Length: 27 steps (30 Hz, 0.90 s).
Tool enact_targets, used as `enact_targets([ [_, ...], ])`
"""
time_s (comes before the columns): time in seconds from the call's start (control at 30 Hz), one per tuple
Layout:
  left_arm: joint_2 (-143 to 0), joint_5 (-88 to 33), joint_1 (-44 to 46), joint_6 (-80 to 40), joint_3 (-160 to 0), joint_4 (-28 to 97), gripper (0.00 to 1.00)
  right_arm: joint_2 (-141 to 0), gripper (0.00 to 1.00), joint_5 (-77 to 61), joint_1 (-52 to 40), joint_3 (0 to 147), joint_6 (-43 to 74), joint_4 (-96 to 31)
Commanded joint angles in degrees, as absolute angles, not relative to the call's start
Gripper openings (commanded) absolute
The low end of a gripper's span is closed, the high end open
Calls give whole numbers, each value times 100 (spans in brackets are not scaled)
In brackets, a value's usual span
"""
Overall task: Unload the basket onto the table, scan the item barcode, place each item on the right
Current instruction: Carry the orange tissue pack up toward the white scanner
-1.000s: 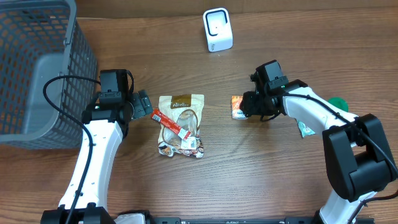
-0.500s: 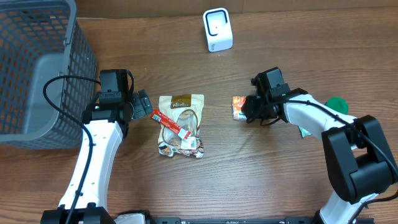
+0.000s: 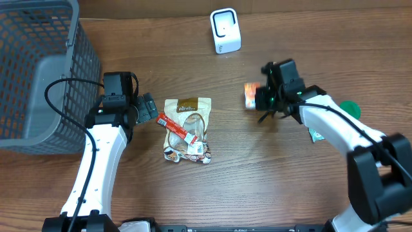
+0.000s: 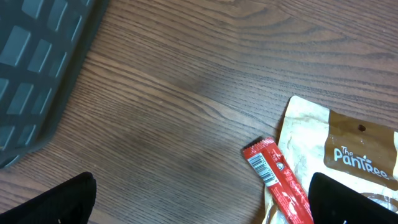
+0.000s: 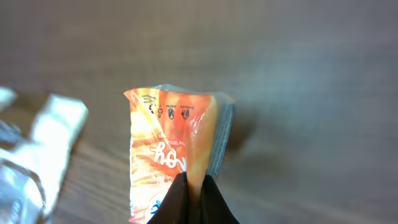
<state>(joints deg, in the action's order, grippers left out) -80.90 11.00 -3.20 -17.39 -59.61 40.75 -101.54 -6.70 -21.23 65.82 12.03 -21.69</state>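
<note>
My right gripper (image 3: 261,98) (image 5: 194,186) is shut on a small orange snack packet (image 3: 251,95) (image 5: 171,146), pinching its edge and holding it lifted off the table, right of centre in the overhead view. The white barcode scanner (image 3: 225,31) stands at the back, apart from the packet. My left gripper (image 3: 149,108) (image 4: 202,205) hangs open over bare wood beside a red stick packet (image 3: 175,127) (image 4: 280,183) whose printed barcode faces up. That stick lies across a tan Pantree pouch (image 3: 188,127) (image 4: 339,155).
A grey mesh basket (image 3: 38,71) (image 4: 37,74) fills the back left corner. A green object (image 3: 351,108) and a small teal packet (image 3: 315,134) lie beside my right arm.
The right gripper closed on the orange packet and lifted it up and toward the back. The left arm stayed still.
</note>
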Motion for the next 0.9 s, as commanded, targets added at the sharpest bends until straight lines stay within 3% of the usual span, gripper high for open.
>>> enact_targets([
  [0.0,-8097,1155,-320,-1715,-6023,4069,100,-9773,4,54,-2265,6877,377,-1863],
  [0.2,-8097,1155,-320,-1715,-6023,4069,100,-9773,3,508,-2324,7839,-309,-2246],
  [0.53,-8097,1155,-320,-1715,-6023,4066,100,-10383,3,506,-2314,11354,-569,-4372],
  [0.73,-8097,1155,-320,-1715,-6023,4069,100,-10667,3,314,-2346,11476,-1927,-3962],
  [0.87,-8097,1155,-320,-1715,-6023,4069,100,-10877,4,309,-2346,11476,-2137,-3461],
])
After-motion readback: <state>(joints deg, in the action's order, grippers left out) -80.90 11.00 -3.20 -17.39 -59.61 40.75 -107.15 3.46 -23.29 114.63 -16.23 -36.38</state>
